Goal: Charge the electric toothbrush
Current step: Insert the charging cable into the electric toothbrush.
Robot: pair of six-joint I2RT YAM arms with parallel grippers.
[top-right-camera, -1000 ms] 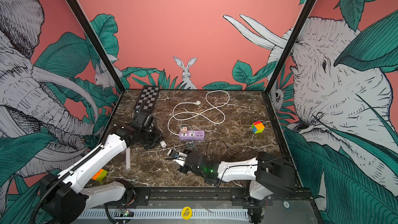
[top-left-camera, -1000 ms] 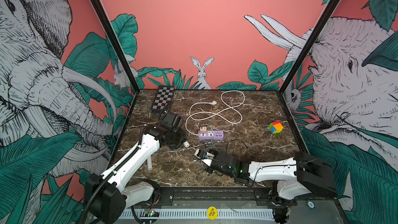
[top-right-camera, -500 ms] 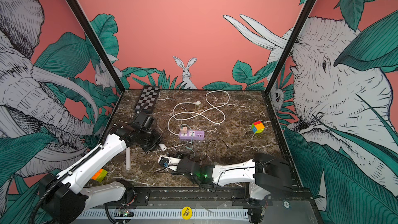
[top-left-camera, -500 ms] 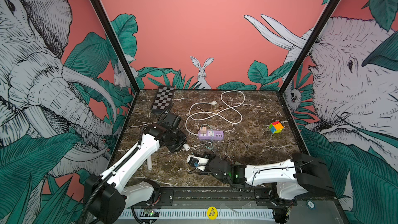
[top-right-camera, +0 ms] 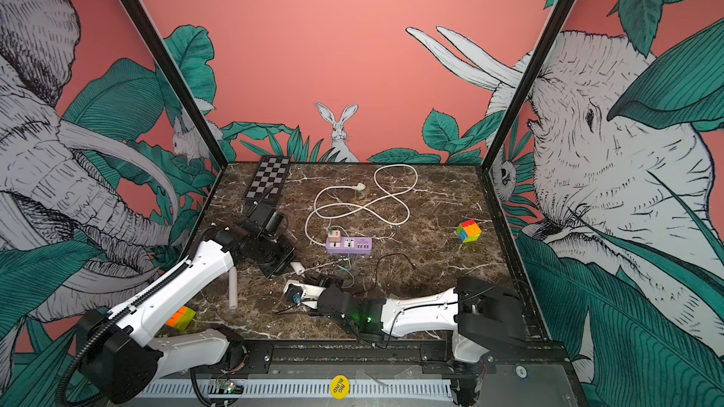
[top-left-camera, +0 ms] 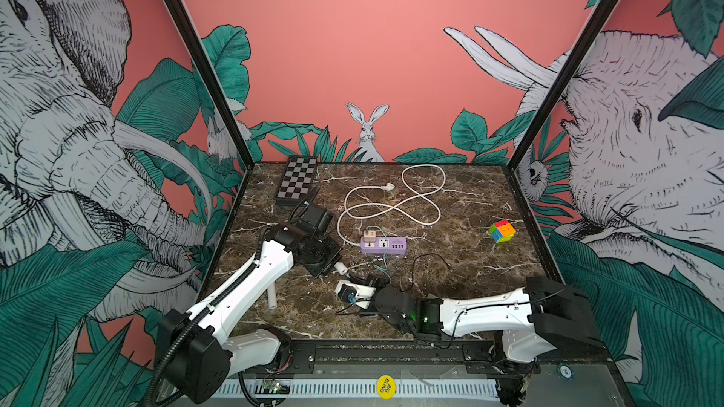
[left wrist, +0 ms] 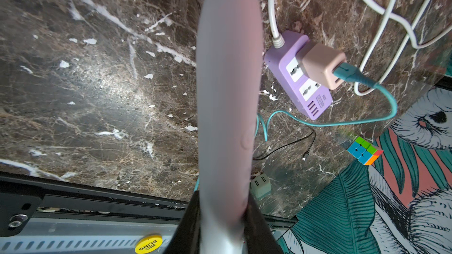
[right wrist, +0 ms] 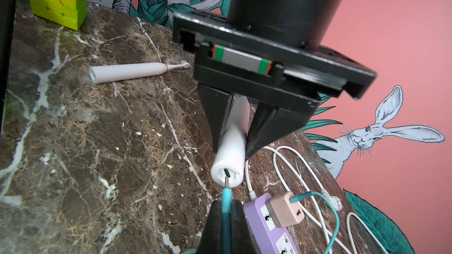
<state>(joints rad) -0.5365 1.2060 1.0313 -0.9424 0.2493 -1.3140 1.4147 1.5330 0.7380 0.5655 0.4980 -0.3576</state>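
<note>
The marble table (top-left-camera: 470, 197) carries everything. The left arm (top-left-camera: 250, 283) reaches in from the left of the purple strip (top-left-camera: 386, 245). The right arm (top-left-camera: 485, 307) lies low on the strip's near side. A chessboard (top-left-camera: 296, 182) sits well behind the strip and to its left. A white cord (top-left-camera: 391, 205) loops behind the strip and enters its left end. The toothbrush (right wrist: 228, 152) hangs off the table just near-left of the strip, base pointing toward the right arm. The left gripper (right wrist: 233, 150) is clamped around its handle. A second brush (right wrist: 127, 72) lies flat farther left of the strip. One cube (top-left-camera: 502, 231) sits well right of the strip, another cube (top-right-camera: 181, 317) far to its near left. A pink adapter (left wrist: 322, 68) is plugged into the strip's leftmost socket. From it a teal cable (left wrist: 367, 122) curls on the strip's near side to the right gripper (right wrist: 226, 213), pinched tight on the plug (right wrist: 227, 197). The plug's metal tip meets the slot (right wrist: 227, 172) in the toothbrush base; whether it is seated cannot be told. A thin black cable (top-left-camera: 431, 258) lies loose near-right of the strip.
</note>
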